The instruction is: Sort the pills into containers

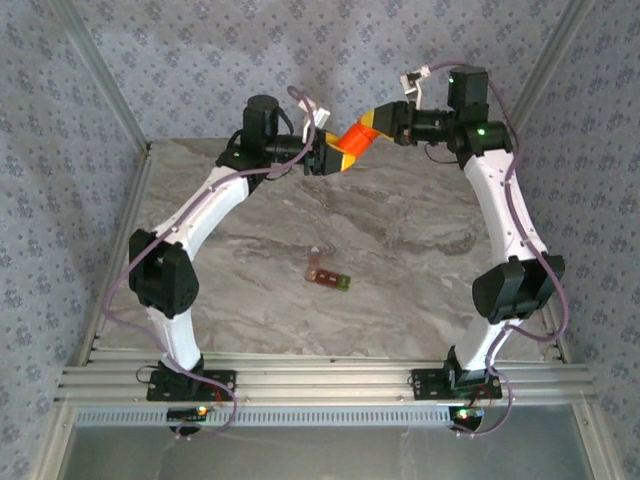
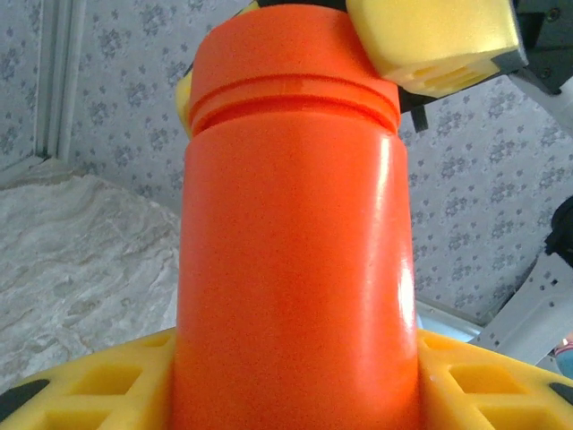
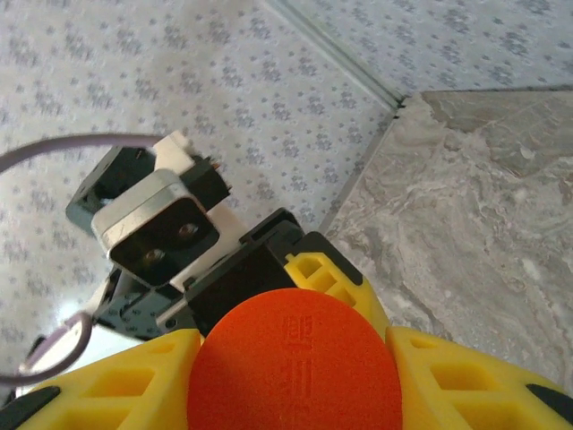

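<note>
Two arms hold the orange bottle [image 1: 352, 140] aloft over the far part of the counter [image 1: 420, 230]. The left pincer [image 1: 322, 160] pinches its body and the right pincer [image 1: 378, 122] pinches the cap [image 3: 295, 367]. The containers [image 1: 327, 274] lie flat mid-counter, well apart from the bottle, green end to the right. Risk: once the cap comes free, the tilted bottle could spill pills wide of the strip, or slip from either grip. The opaque wall hides the contents. The compartments are too small to tell open from closed.

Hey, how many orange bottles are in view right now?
1. The orange bottle is held in the air between both arms' jaws, above the far side of the table.
</note>
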Robot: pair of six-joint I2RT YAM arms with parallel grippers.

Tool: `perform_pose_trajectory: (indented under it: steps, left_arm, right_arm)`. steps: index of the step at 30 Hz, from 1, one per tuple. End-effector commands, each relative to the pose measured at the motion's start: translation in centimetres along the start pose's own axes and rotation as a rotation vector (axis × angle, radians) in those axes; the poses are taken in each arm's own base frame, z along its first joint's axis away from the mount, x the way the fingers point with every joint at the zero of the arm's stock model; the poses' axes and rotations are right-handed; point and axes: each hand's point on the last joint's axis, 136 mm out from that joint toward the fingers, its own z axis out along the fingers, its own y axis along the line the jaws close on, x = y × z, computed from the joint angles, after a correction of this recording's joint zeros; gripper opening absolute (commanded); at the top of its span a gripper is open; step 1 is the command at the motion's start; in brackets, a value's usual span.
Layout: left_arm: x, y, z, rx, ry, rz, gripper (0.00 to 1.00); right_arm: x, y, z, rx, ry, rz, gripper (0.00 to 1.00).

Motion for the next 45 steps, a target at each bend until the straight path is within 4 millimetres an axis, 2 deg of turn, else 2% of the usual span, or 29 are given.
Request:
perform_pose_trajectory:
  steps: [1,8,15,18,21,23,27,34,38,45]
  left_arm:
    - [-2.2,-1.2,0.0,0.001,-0.027,0.119,0.00]
    - [-2.0,-0.8,0.1,-0.008,0.000,0.126,0.00]
    - [-1.8,-0.6,0.2,-0.009,0.008,0.123,0.00]
    - [-1.6,-0.6,0.2,-0.007,0.011,0.119,0.00]
    - [-1.6,-0.7,0.1,-0.007,0.012,0.120,0.00]
    - [-1.7,-0.8,0.2,-0.005,0.011,0.122,0.00]
    - [-1.8,-1.0,0.1,0.001,0.010,0.122,0.00]
    - [-1.9,-1.8,-0.2,0.024,0.016,0.121,0.00]
    - [-1.6,-2.0,-0.2,0.037,0.023,0.109,0.00]
    - [-1.6,-2.3,-0.2,0.047,0.025,0.101,0.00]
  right_arm:
    - [1.2,-1.6,1.4,0.098,-0.025,0.172,0.41]
    - [3.5,-2.3,3.2,0.264,-0.067,0.320,0.41]
    - [2.6,-1.6,2.9,0.244,-0.111,0.332,0.46]
    - [1.3,-1.1,1.9,0.220,-0.139,0.301,0.61]
    - [-0.6,-0.1,-0.2,0.181,-0.194,0.248,0.76]
    - [-1.5,0.8,-1.5,0.154,-0.217,0.211,0.81]
    - [-1.8,1.6,-3.8,0.114,-0.237,0.153,0.86]
    - [-2.7,1.2,-6.1,0.027,-0.243,0.037,0.86]
    - [-2.6,1.7,-5.6,-0.008,-0.188,-0.067,0.85]
    - [-1.9,1.9,-3.4,-0.036,-0.095,-0.103,0.84]
